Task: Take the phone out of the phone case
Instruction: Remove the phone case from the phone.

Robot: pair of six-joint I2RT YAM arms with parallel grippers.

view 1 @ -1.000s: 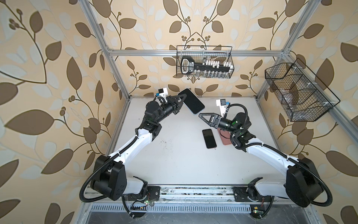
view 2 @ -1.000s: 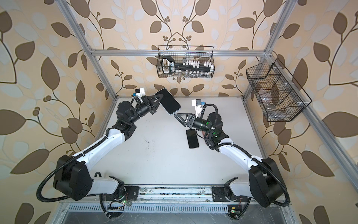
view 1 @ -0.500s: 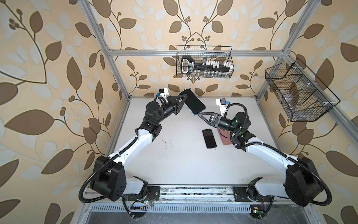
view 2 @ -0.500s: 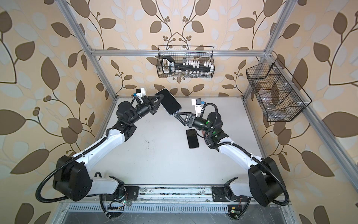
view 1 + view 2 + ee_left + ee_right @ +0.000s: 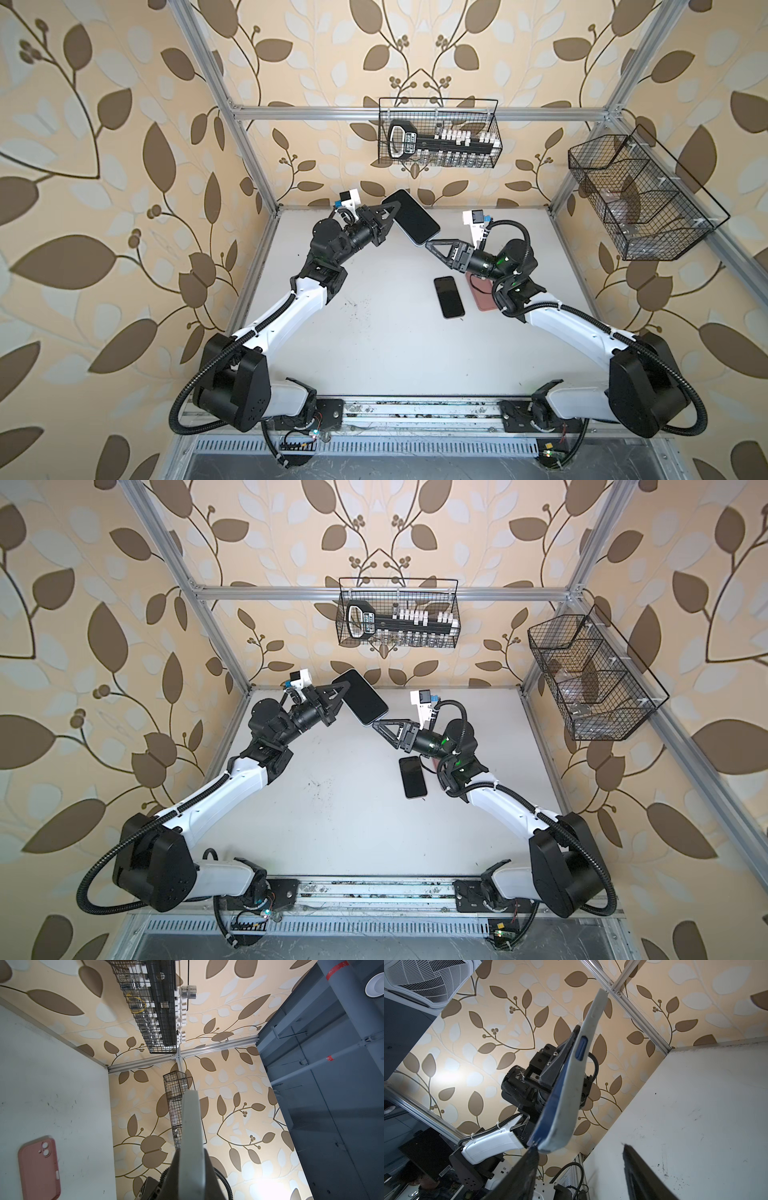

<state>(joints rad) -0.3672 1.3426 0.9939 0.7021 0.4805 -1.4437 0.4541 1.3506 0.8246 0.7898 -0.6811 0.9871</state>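
Phone w/ dark screen sits inside a pale grey phone case. The pair is up in the air over the back part of the surface, tilted and not touching it. Left gripper has it: jaws clamped on the end of the cased phone nearer the back wall, one finger across the screen side, the other behind the case. Left wrist view shows the case edge-on, rising out from btwn the fingers. Right gripper is at the opposite, lower end, its jaws apart w/ nothing btwn them. In the right wrist view one fingertip sits right at the bottom corner, where the blue phone edge meets the case rim; touching or a hair off, can't tell. The other finger is well clear. A blue side button shows through the case's cut-out in that view. On the surface near the right arm a black phone lies flat. Just beside it is a pink case, partly hidden by the right wrist in both top views. Left wrist view shows the pink case flat, back side up, camera holes showing. Wire basket hangs on the back wall, side basket on the right wall.
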